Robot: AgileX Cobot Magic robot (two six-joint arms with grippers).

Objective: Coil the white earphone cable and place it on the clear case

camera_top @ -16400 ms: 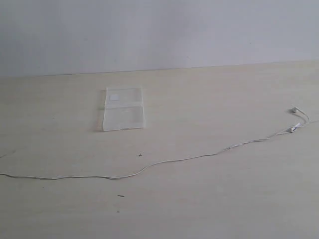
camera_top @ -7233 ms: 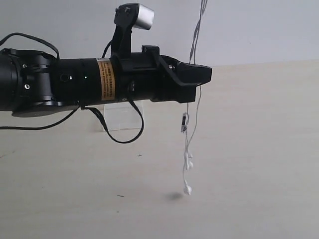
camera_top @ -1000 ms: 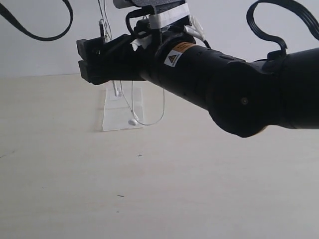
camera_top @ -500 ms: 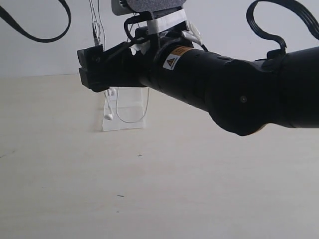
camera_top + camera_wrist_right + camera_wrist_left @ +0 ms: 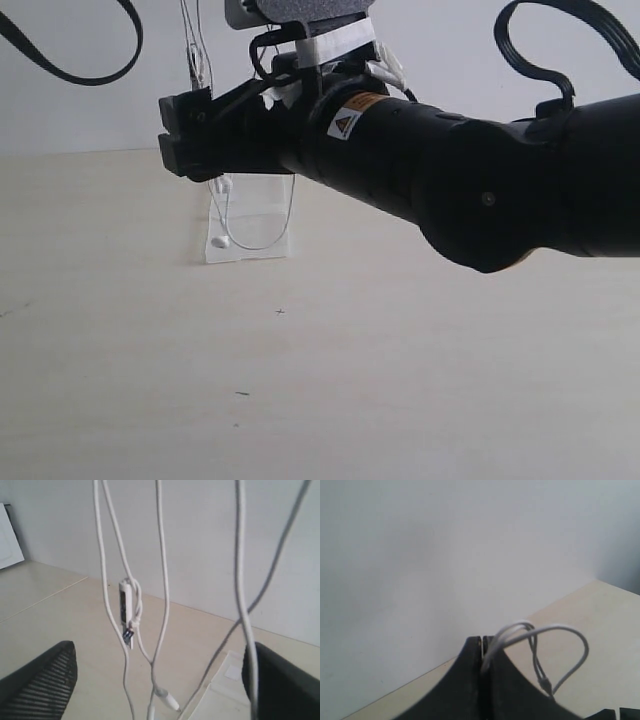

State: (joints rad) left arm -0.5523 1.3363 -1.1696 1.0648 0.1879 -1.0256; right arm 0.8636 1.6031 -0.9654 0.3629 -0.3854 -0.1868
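The white earphone cable [image 5: 262, 243] hangs in loops from above the exterior view. Its lowest loop and an earbud [image 5: 220, 242] dangle just over the clear case [image 5: 250, 205] lying on the table. My left gripper [image 5: 482, 647] is out of the exterior view, high up, shut on a bunch of cable strands [image 5: 555, 628]. My right gripper [image 5: 182, 140] reaches across from the right, above the case. It is open [image 5: 157, 652], and several strands with the inline remote [image 5: 125, 601] hang between its fingers [image 5: 42, 680]. The case [image 5: 220, 700] lies below.
The thick black right arm [image 5: 450, 180] spans the middle of the exterior view above the light wooden table [image 5: 400, 380]. A black robot cable [image 5: 80, 70] loops at the upper left. A grey wall [image 5: 500, 80] stands behind the table.
The hanging cable loops and the earbud have swung left, from the case's right side to its left edge. The strands above shifted left too. My right arm moved in over the case.
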